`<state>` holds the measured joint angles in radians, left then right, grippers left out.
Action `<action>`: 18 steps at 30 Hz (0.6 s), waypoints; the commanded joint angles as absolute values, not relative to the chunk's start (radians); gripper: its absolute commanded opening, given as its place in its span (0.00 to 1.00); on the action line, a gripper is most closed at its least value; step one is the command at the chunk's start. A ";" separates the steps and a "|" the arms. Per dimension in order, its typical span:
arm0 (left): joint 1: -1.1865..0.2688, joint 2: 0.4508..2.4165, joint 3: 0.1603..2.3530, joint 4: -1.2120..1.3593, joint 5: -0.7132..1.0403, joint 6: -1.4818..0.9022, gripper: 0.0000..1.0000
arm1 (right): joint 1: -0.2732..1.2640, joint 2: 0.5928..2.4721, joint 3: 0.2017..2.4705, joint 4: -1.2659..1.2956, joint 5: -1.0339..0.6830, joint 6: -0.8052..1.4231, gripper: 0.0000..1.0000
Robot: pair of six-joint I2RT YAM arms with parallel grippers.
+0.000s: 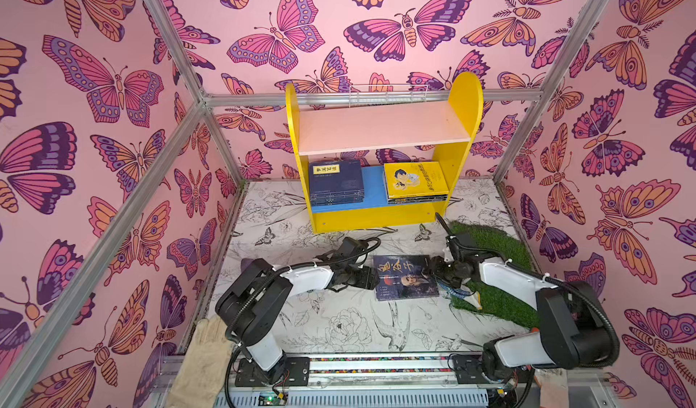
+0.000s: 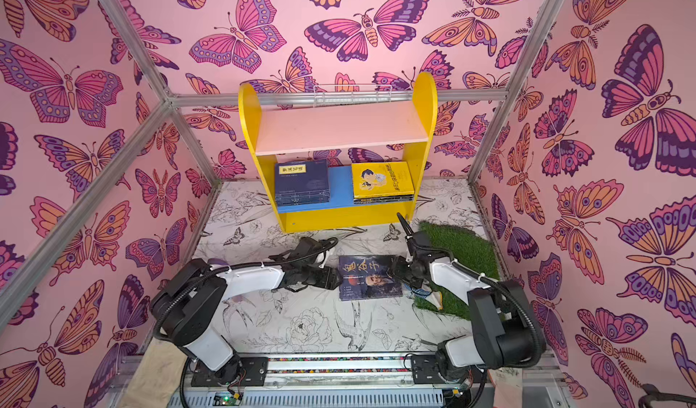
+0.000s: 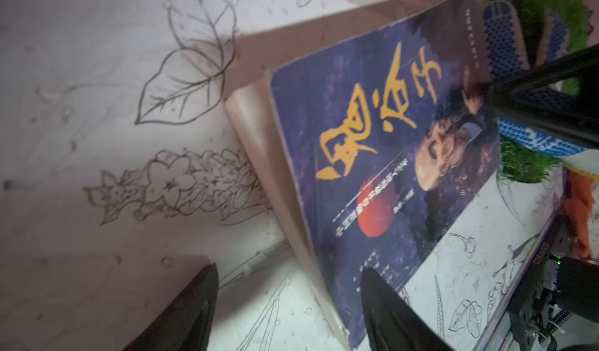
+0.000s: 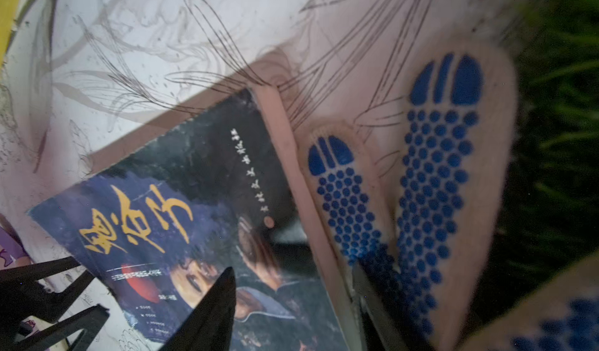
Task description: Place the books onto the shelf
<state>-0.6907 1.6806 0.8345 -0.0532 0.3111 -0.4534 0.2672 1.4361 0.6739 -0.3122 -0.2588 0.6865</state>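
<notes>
A dark book with an old man's portrait (image 1: 403, 274) (image 2: 367, 274) lies flat on the table between both grippers. My left gripper (image 1: 371, 278) (image 3: 288, 275) is open at its left edge, one finger over the cover (image 3: 372, 171), the other over the table. From the other side my right gripper (image 1: 438, 270) (image 4: 293, 275) is open across the book's page edge (image 4: 194, 219). The shelf (image 1: 467, 123) (image 2: 425, 97) stands at the back. On its blue lower board lie a stack of navy books (image 1: 335, 182) (image 2: 301, 180) and a stack topped by a yellow book (image 1: 414, 180) (image 2: 380, 180). Its pink upper board is bare.
A green turf mat (image 1: 489, 244) lies under the right arm, with a blue dotted glove (image 1: 461, 291) (image 4: 434, 177) touching the book's right edge. A white wire basket (image 1: 388, 93) hangs behind the shelf. A pale work glove (image 1: 203, 357) lies at the front left corner.
</notes>
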 commanded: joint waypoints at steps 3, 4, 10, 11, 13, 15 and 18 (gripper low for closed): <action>-0.696 1.734 0.851 -0.086 0.350 -0.438 0.70 | 0.270 1.446 0.678 -0.307 -0.267 0.643 0.56; -0.697 1.742 0.854 -0.086 0.358 -0.435 0.70 | 0.271 1.446 0.679 -0.312 -0.265 0.638 0.56; -0.696 1.782 0.874 -0.099 0.387 -0.433 0.69 | 0.316 1.426 0.711 -0.377 -0.175 0.595 0.55; -0.695 1.783 0.876 -0.099 0.389 -0.432 0.69 | 0.327 1.422 0.720 -0.388 -0.154 0.590 0.55; -0.695 1.784 0.880 -0.106 0.390 -0.430 0.69 | 0.352 1.415 0.737 -0.416 -0.109 0.577 0.55; -0.694 1.790 0.886 -0.120 0.388 -0.430 0.69 | 0.377 1.414 0.746 -0.424 -0.076 0.562 0.55; -0.694 1.796 0.888 -0.129 0.386 -0.433 0.69 | 0.411 1.433 0.758 -0.428 -0.054 0.543 0.56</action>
